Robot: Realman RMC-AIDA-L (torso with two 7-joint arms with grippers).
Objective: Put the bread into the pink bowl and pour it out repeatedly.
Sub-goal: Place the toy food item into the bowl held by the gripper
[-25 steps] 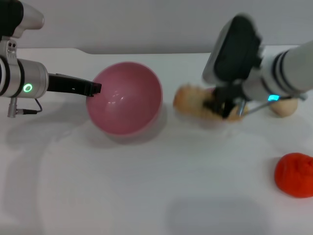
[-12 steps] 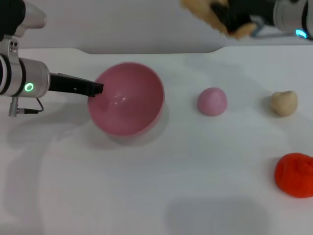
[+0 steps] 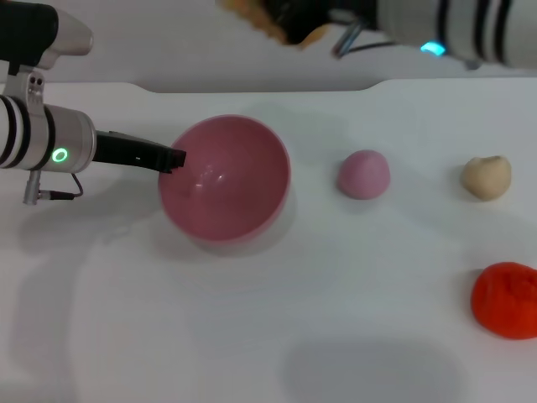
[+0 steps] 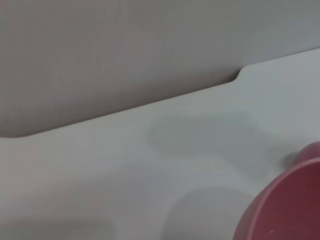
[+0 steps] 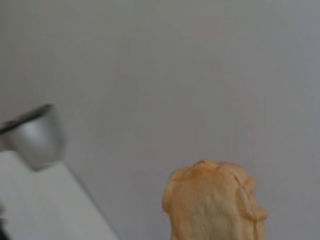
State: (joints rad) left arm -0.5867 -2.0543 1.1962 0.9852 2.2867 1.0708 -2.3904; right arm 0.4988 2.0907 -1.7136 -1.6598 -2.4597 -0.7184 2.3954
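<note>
The pink bowl (image 3: 225, 178) stands on the white table, left of centre, its opening tipped up toward me. My left gripper (image 3: 172, 158) reaches in from the left and is shut on the bowl's left rim. The left wrist view shows only an edge of the pink bowl (image 4: 290, 210). My right gripper (image 3: 289, 17) hangs high at the top edge of the head view, above and behind the bowl. It is shut on the bread (image 3: 250, 15), whose orange-and-cream ends stick out on either side. One end of the bread (image 5: 215, 205) fills the lower part of the right wrist view.
A small pink ball (image 3: 364, 174) lies right of the bowl, a beige lump (image 3: 486, 177) farther right, and a red-orange lump (image 3: 505, 299) near the right edge. The table's back edge meets a grey wall.
My right gripper lifted the bread off the table beside the bowl and carried it up and left, uncovering the small pink ball. The bowl shifted slightly right with the left gripper.
</note>
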